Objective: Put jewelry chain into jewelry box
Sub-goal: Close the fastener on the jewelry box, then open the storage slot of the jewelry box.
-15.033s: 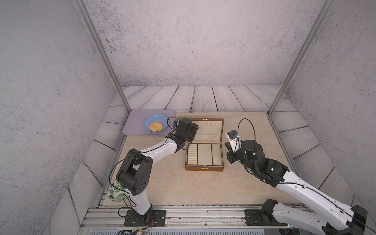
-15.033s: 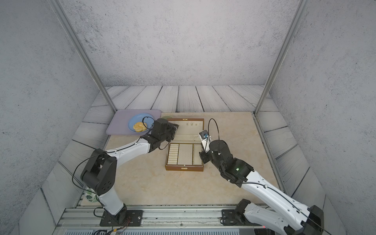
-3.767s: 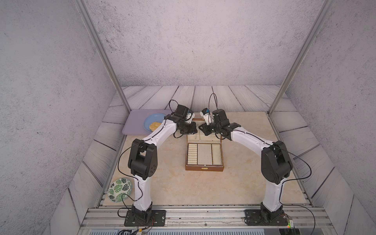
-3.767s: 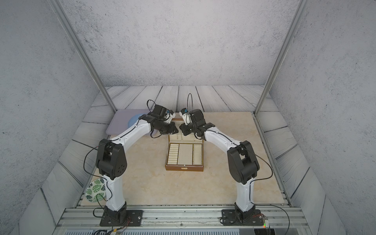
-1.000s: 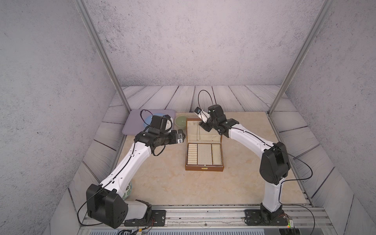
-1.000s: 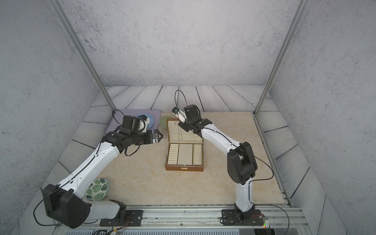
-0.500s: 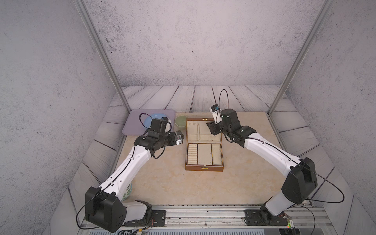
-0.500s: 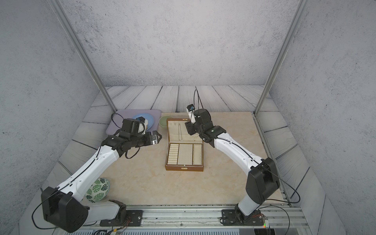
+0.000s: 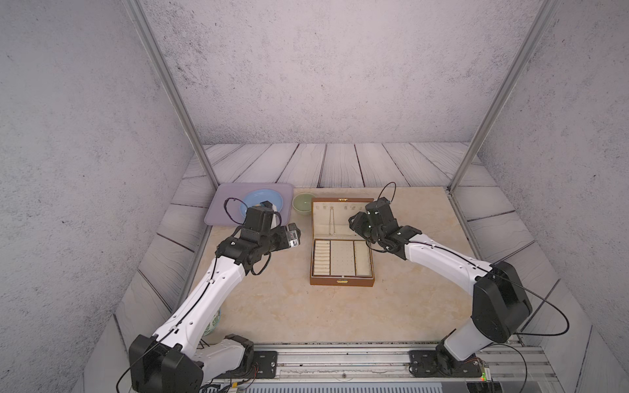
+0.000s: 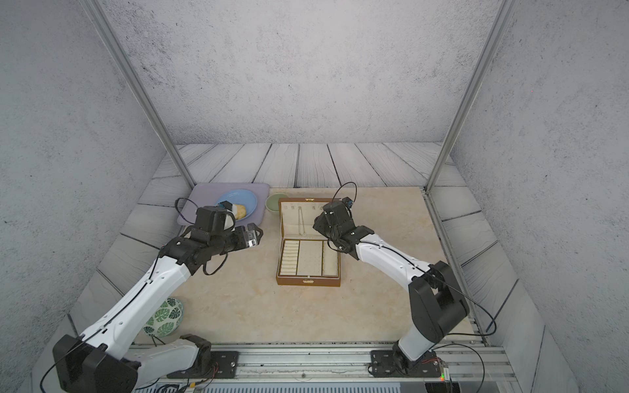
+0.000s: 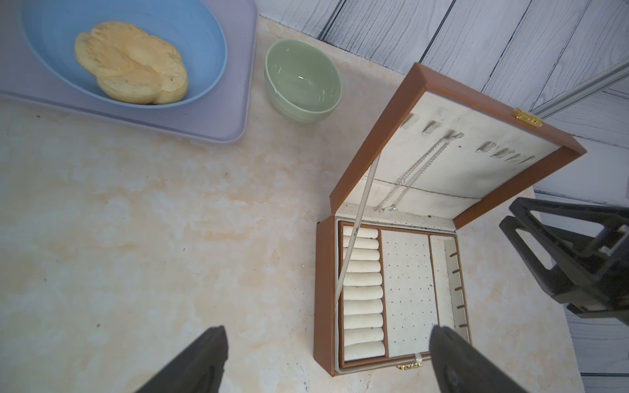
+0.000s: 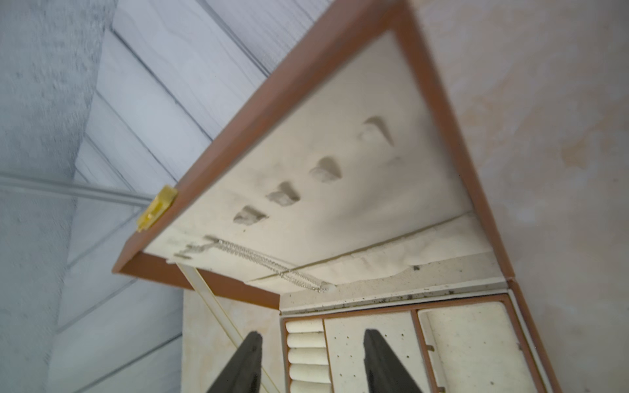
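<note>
The brown jewelry box [image 9: 342, 281] [image 10: 308, 281] lies open mid-table with its lid raised. The jewelry chain [image 11: 418, 170] [image 12: 269, 262] hangs from a hook on the cream lid lining, its small end piece near the hinge. It also shows in both top views as a thin line [image 9: 332, 223] [image 10: 301, 221]. My right gripper [image 12: 312, 337] [image 9: 355, 223] hovers at the lid's right edge, open, nothing between its fingers. My left gripper [image 11: 327, 338] [image 9: 294, 234] is wide open and holds nothing, left of the box and above the table.
A lilac tray [image 9: 221, 207] at the back left carries a blue dish [image 11: 207, 41] with yellow food. A green bowl [image 9: 303, 203] stands between tray and box. A leaf-patterned bowl [image 10: 165, 318] sits by the left arm's base. Metal posts [image 9: 200, 166] flank the table.
My right gripper has drawn back from over the lid toward the box's right side, its elbow swinging out right and its jaws narrowing. The left arm has moved left, away from the lid.
</note>
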Motion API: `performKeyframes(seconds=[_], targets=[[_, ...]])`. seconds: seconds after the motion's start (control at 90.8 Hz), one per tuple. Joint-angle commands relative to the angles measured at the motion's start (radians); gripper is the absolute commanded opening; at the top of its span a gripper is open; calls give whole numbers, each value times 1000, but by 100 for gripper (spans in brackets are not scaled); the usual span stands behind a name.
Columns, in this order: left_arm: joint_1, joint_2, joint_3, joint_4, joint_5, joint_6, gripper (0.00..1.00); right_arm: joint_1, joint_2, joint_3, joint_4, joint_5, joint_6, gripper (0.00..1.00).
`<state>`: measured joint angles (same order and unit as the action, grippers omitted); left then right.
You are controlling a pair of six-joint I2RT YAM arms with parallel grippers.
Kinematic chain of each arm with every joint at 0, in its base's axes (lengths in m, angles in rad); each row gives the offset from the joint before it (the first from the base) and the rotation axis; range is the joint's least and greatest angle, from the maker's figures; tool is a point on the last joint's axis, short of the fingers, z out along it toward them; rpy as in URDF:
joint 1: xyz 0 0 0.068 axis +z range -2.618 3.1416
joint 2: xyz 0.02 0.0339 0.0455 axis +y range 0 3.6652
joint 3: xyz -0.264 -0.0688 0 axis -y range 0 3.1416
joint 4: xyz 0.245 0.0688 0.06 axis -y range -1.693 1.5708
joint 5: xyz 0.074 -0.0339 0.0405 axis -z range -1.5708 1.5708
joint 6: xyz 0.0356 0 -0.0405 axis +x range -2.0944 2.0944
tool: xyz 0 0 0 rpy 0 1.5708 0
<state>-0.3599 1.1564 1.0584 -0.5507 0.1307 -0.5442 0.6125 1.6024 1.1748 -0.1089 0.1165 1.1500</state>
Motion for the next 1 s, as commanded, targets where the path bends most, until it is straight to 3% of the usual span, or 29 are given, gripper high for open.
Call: performKeyframes(seconds=[0.0,0.11,0.297,0.429,0.771,0.914,0.991], targets=[[9,-18,-37,-11,-10,-15,98,2,33,-14,2,105,254,49],[7,-9,-101,41,23,-27,100,3,64,12,-45,122,355,48],[6,102,-184,163,177,-86,90,3,106,42,-103,153,490,46],[-1,224,-181,167,223,-86,85,3,131,58,-85,165,545,45],[-46,286,-210,212,173,-116,85,3,215,124,-77,178,630,45],[-54,286,-194,185,158,-98,86,3,215,134,-90,160,595,45],[-54,267,-187,171,144,-81,87,3,183,123,-96,125,502,48]])
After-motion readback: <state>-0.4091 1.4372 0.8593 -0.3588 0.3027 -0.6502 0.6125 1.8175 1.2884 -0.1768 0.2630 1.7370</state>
